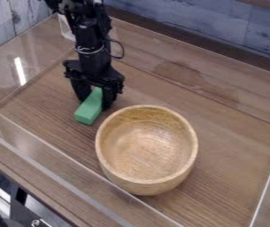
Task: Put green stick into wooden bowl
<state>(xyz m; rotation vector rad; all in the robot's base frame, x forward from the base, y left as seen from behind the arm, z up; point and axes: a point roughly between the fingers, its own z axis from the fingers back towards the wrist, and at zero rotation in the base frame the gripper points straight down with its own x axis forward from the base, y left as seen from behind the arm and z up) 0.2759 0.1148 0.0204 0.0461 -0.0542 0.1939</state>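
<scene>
The green stick (88, 108) lies on the wooden table just left of the wooden bowl (148, 148), its far end caught between my fingers. My gripper (93, 91) points straight down over that far end and is shut on the stick, which still rests on the table. The light-tan bowl stands upright with nothing inside, its rim a short gap to the right of the stick. The arm rises from the gripper toward the upper left.
Clear plastic walls (19, 62) ring the table on the left, front and right sides. A grey wood-plank-patterned wall (237, 27) runs along the back. Bare wood table (208, 80) stretches behind and to the right of the bowl.
</scene>
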